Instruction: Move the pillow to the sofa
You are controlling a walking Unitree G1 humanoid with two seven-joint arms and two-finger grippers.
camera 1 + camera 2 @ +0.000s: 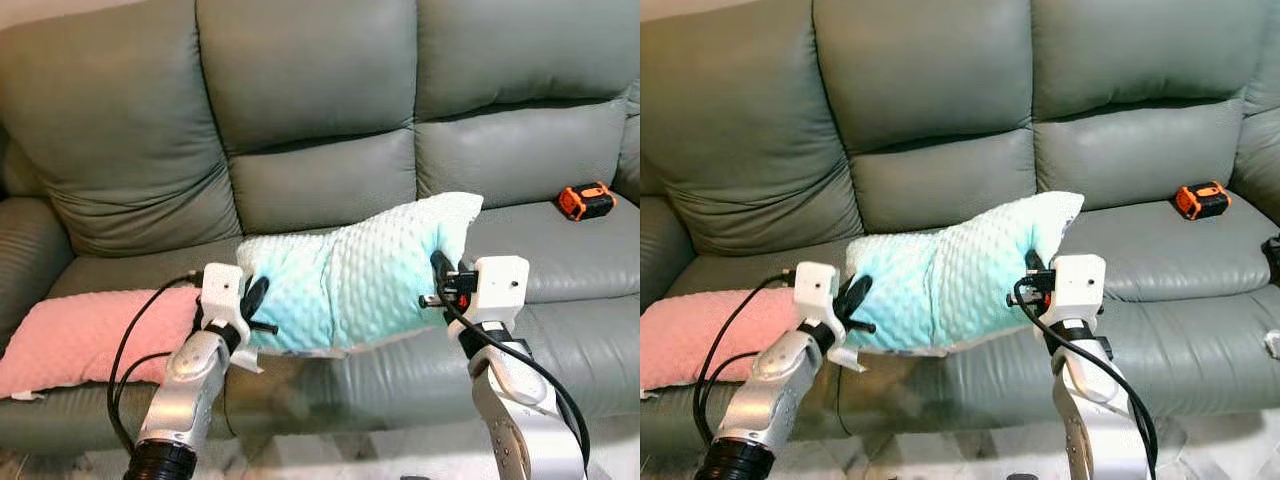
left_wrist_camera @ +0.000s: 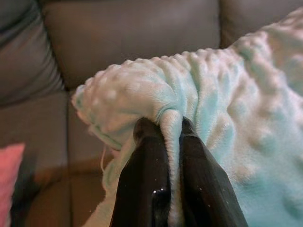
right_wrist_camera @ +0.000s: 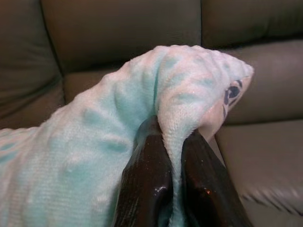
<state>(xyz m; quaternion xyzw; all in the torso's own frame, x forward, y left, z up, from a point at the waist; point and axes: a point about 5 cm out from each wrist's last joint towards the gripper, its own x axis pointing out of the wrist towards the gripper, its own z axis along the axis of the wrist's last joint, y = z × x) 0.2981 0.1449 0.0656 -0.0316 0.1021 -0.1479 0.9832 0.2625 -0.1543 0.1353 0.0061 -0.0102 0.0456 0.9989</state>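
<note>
Claws point(image 1: 258, 305) point(image 1: 437, 272) pinch pillow point(image 1: 350, 275); pink pillow point(image 1: 85, 335) beside.

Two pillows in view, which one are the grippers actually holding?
The mint-green pillow: the left gripper and right gripper each pinch one end, holding it over the sofa. The pink pillow lies untouched on the left seat.

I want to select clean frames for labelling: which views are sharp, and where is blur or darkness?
Left eye view: evenly lit and sharp on the mint pillow and sofa. Left wrist view: dim, sofa behind soft. Right wrist view: dim too, with streaky blur on the seat at its lower right; the fingers show small glints.
</note>
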